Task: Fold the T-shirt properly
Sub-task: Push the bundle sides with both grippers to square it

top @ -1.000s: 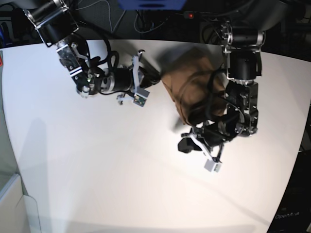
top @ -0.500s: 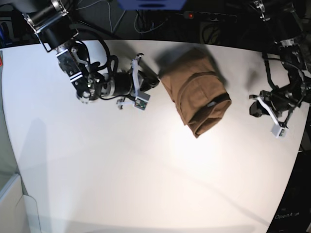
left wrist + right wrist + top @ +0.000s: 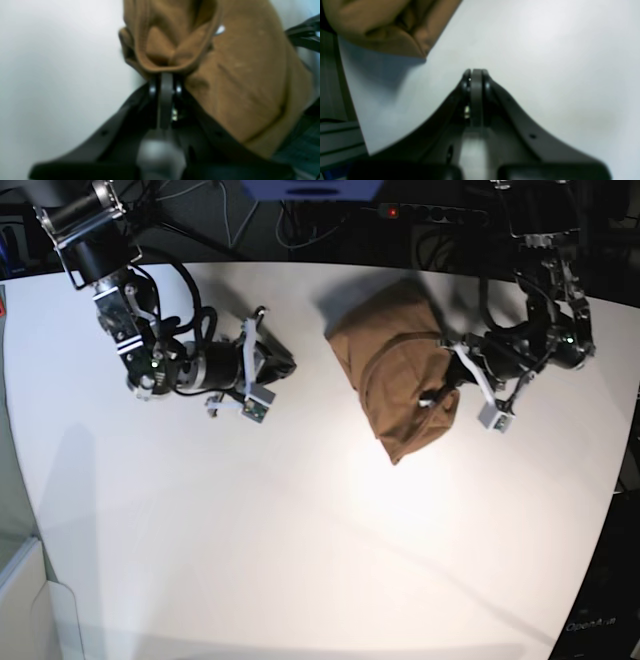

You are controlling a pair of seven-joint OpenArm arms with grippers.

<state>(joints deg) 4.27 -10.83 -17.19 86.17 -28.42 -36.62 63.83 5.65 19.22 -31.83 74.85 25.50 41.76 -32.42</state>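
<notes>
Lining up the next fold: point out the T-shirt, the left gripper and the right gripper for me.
T-shirt (image 3: 395,375), base view, middle of the folded bundle.
Left gripper (image 3: 165,76), left wrist view, closed fingertips against the shirt's edge.
Right gripper (image 3: 475,72), right wrist view, closed fingertips over bare table.

The T-shirt is showing plain tan-brown, no print, with a small white tag peeking out. The table is looking plain white. Both arms are appearing black with silver-grey parts.

Robotics lab: white table, cables behind.
</notes>
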